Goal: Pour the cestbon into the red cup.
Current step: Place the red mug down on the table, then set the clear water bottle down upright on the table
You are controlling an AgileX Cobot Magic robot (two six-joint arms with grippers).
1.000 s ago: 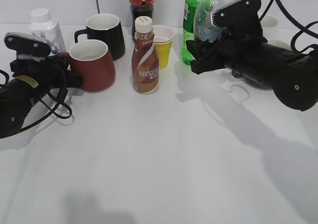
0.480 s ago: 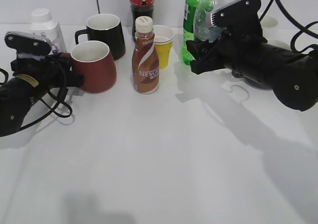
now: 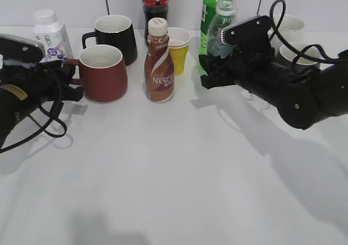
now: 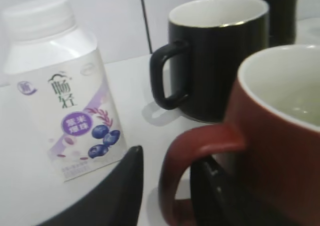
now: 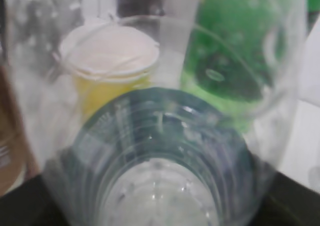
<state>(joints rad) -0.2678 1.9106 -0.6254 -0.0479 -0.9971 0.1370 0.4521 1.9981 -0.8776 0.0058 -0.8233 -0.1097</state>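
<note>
Your right gripper (image 3: 213, 71) is wrapped around the cestbon (image 3: 219, 29), its jaws pressed on the clear bottle low down, and the bottle is being lowered upright at the back of the table (image 3: 179, 169), just in front of the green soda bottle (image 3: 213, 0) and right of the yellow paper cup (image 3: 178, 49). The right wrist view looks straight up the bottle's ribbed body, so the grasp looks settled. Your left gripper (image 4: 165, 186) has one finger on either side of the loop handle of the red cup (image 3: 103, 72), near it but with gaps showing, so you have not clamped it as far as I can tell. The cup sits left of the Nescafe bottle (image 3: 159, 63), in front of the black mug (image 3: 115, 37). So the pouring looks done; setting the bottle down and letting go are left. The cup's inside appears pale and I cannot tell whether any water lies in it.
</note>
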